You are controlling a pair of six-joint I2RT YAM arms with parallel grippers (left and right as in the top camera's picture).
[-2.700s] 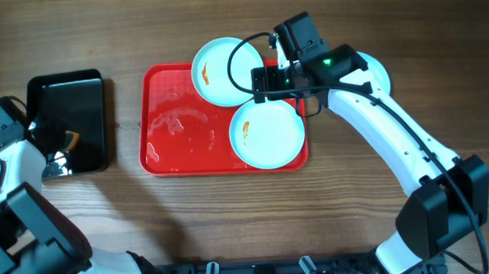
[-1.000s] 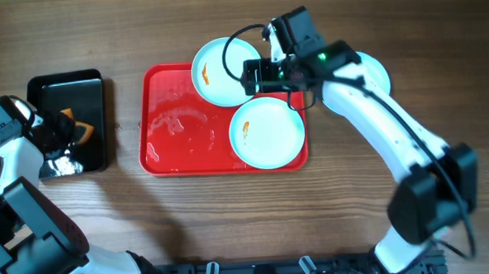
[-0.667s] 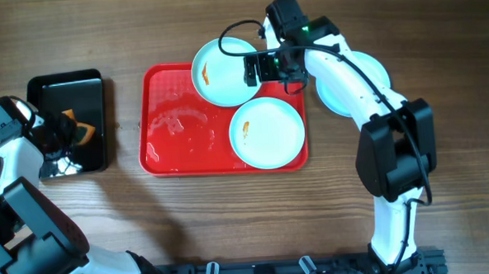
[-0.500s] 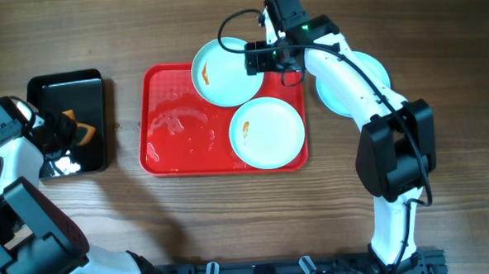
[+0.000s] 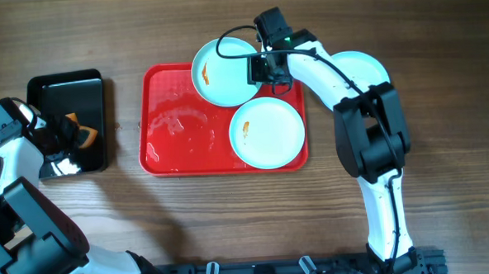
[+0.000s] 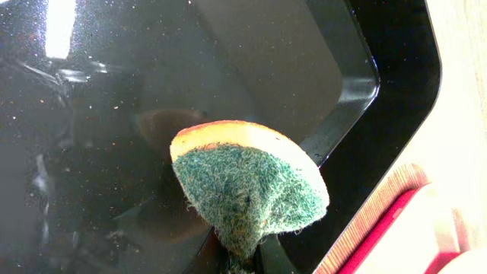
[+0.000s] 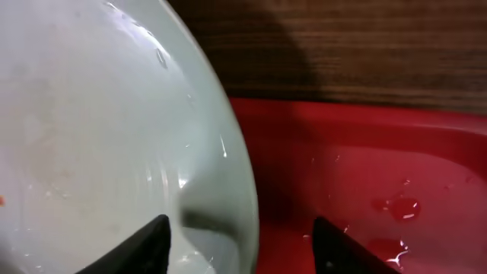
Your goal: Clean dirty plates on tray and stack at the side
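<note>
My right gripper [image 5: 258,69] has swung away from the gap between the two plates on the tray [image 5: 174,132] and come to the right edge of the far plate [image 5: 221,76]. Its fingers have narrowed from full spread but are not yet pinching. In the wrist view one finger [image 7: 144,243] sits over the plate's inside and the other over the wet red floor, with the rim between them. I take that as the start of a grasp on this plate, so that it can be lifted or steadied for wiping. My left gripper [image 5: 72,132] is pressed together on the sponge [image 6: 247,186], green face out, over the black tray [image 5: 64,87]; it has barely moved. The far plate lies mouth up and overhangs the tray's far rim, so it is probably tipped a little. Being round, it has no long axis; only its orange smear runs roughly far to near. The near plate [image 5: 269,134] lies flat in the tray's right corner, smeared too. The third plate [image 5: 359,70] rests on the table beside the tray.
</note>
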